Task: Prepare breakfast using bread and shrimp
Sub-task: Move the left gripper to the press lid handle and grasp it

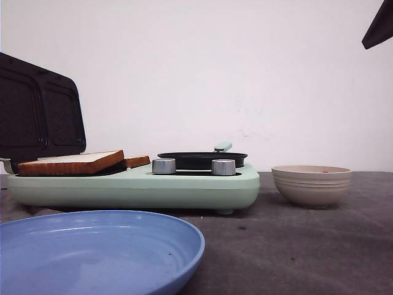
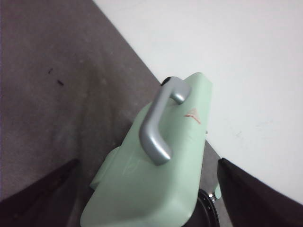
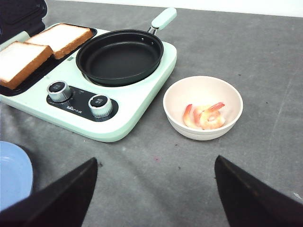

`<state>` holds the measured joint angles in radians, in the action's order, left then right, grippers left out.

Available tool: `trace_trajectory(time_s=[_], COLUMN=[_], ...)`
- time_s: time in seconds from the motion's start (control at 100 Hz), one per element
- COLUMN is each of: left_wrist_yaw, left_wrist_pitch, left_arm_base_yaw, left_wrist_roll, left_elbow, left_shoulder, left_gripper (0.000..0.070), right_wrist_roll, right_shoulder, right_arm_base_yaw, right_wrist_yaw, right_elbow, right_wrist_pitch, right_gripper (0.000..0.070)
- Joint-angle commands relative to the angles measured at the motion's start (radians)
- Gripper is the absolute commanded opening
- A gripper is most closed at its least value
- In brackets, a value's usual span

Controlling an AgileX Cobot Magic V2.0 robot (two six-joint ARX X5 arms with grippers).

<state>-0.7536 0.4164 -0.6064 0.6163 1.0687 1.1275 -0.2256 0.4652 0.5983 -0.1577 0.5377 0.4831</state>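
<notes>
Two bread slices lie side by side on the sandwich plate of the green breakfast maker [image 1: 135, 187], one nearer [image 1: 70, 162] [image 3: 21, 59] and one behind it [image 1: 137, 161] [image 3: 61, 37]. The shrimp [image 3: 204, 116] lie in a beige bowl [image 3: 189, 85] [image 1: 312, 185] to the right of the maker; only a red speck of shrimp [image 1: 325, 170] shows in the front view. My right gripper [image 3: 156, 160] is open and empty, high above the cloth in front of the bowl. My left gripper [image 2: 147, 163] is open and empty, behind the raised lid [image 2: 161, 179] near its grey handle [image 2: 158, 125].
A black frying pan [image 3: 118, 56] [image 1: 202, 160] sits on the maker's right half, with two silver knobs [image 3: 102, 104] in front. A blue plate [image 1: 92, 249] [image 3: 12, 172] lies at the front left. The lid [image 1: 37, 110] stands open at the left. A grey cloth [image 1: 307, 246] covers the table.
</notes>
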Motion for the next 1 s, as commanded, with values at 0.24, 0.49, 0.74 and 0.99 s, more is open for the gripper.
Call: trace_trajectory(time_s=[0.24,0.49,0.74,0.99], left_wrist_yaw=[-0.122,-0.167,-0.166,-0.130], left_wrist_pitch=[-0.093,-0.151,-0.260,-0.341], left_arm_base_yaw=[0.013,0.056,0.119,0.143], left_wrist_roll=[0.033,0.029,0.060,0.077], left_elbow=[0.019,0.019,0.019,0.019], left_shoulder=[0.127,0.222,0.282,0.304], left_gripper=[0.0516,0.0515,0.0515,0.0514], right_wrist_roll=[-0.010,-0.010,-0.010,-0.010], right_shoulder=[0.003,0.003,0.003,0.003], right_arm_base_yaw=[0.006,0.006,0.006,0.006], right_wrist_yaw=[0.000,0.000,0.000,0.000], right_elbow=[0.003,0.003,0.003,0.003], right_wrist_pitch=[-0.010,-0.010,-0.009,-0.008], right_gripper=[0.0479,0.0479,0.0479,0.0479])
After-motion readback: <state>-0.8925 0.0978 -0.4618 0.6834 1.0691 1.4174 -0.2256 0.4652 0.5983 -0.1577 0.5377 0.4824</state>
